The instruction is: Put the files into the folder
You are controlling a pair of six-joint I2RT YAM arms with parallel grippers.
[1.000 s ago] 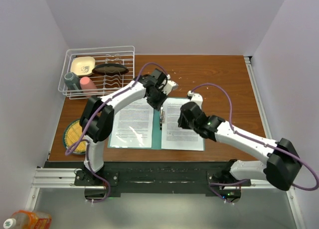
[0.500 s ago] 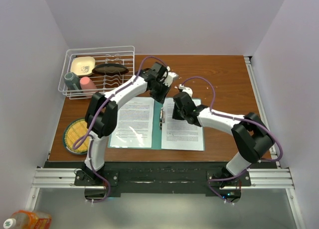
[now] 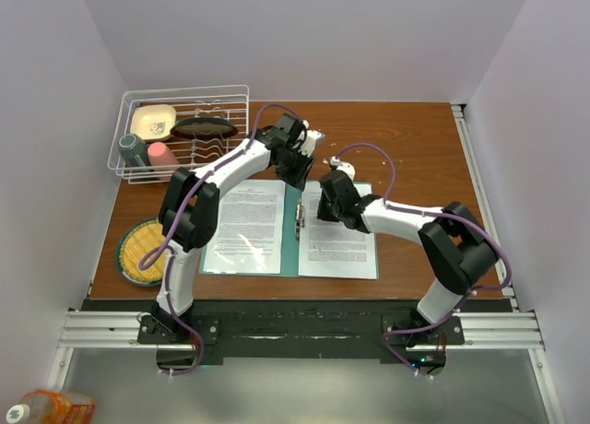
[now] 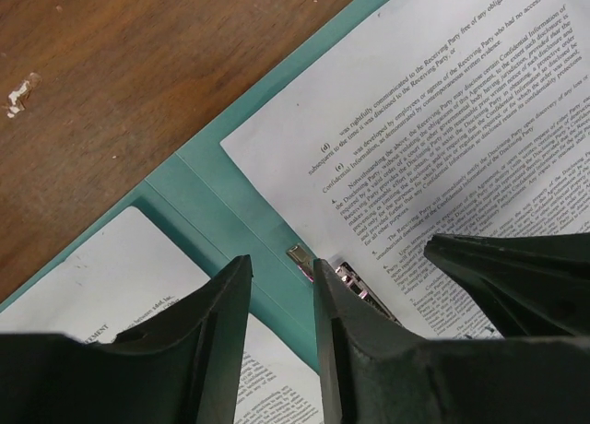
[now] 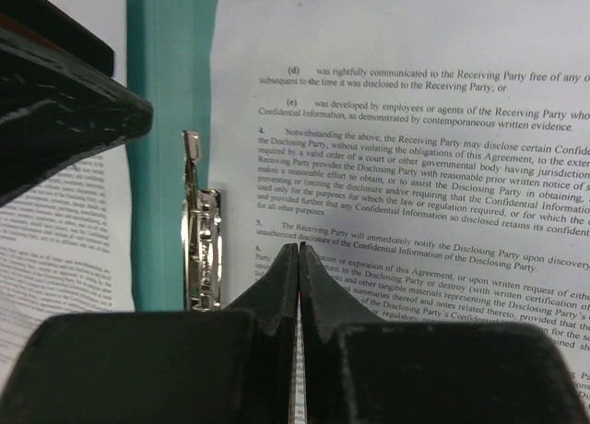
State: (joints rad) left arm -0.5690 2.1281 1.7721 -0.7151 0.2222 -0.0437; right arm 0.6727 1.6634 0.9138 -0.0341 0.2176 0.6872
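Note:
The teal folder [image 3: 291, 254] lies open on the wooden table, with a metal clip [image 3: 300, 219] at its spine. One printed file [image 3: 244, 226] lies on its left half and another [image 3: 343, 238] on its right half. My left gripper [image 3: 297, 172] hovers over the top of the spine, its jaws a little apart and empty [image 4: 277, 278], above the teal card [image 4: 212, 198] next to the clip [image 4: 355, 286]. My right gripper [image 3: 324, 205] is shut [image 5: 300, 249], tips on or just above the right sheet [image 5: 415, 120], beside the clip [image 5: 203, 249].
A white wire dish rack [image 3: 241, 97] at the back left holds a bowl, a dark dish and two cups. A yellow woven mat [image 3: 138, 249] lies at the left edge. The two arms are close together over the folder's top.
My right gripper has moved back and left across the right sheet to the spine near the clip. My left gripper has drawn back slightly toward the folder's top edge.

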